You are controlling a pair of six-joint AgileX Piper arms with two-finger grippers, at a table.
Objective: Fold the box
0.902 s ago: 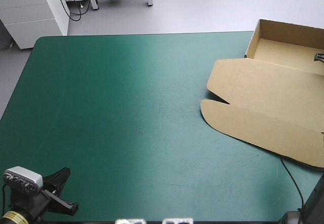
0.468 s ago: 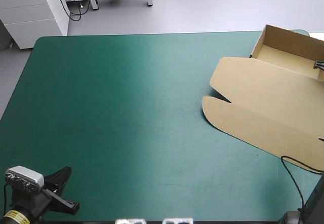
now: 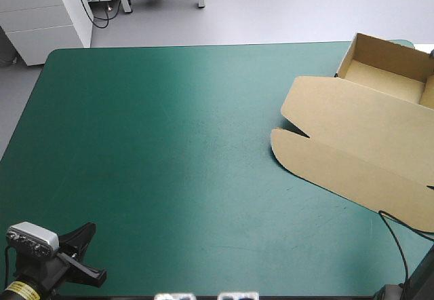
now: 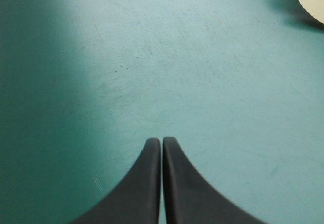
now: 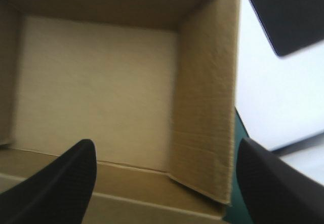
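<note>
Jaws together on left gripper [image 4: 162, 141] — apart on right gripper [image 5: 164, 142], over box [image 5: 101, 72].

Brown box [image 3: 359, 137], plain and unprinted: tray floor paler than walls, fine ribbed grain on wall between black fingers [image 5: 66, 183] of right end effector [image 5: 166, 143]. Teal-green surface [image 4: 167, 67] ahead of left end effector [image 4: 162, 141], also black, carries faint pale scuffs; deeper green shade to one side.

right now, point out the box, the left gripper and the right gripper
box [image 3: 359, 117], high view, flat lid panel
left gripper [image 4: 162, 142], left wrist view, where the shut fingertips meet
right gripper [image 5: 166, 142], right wrist view, midway between open fingertips
</note>
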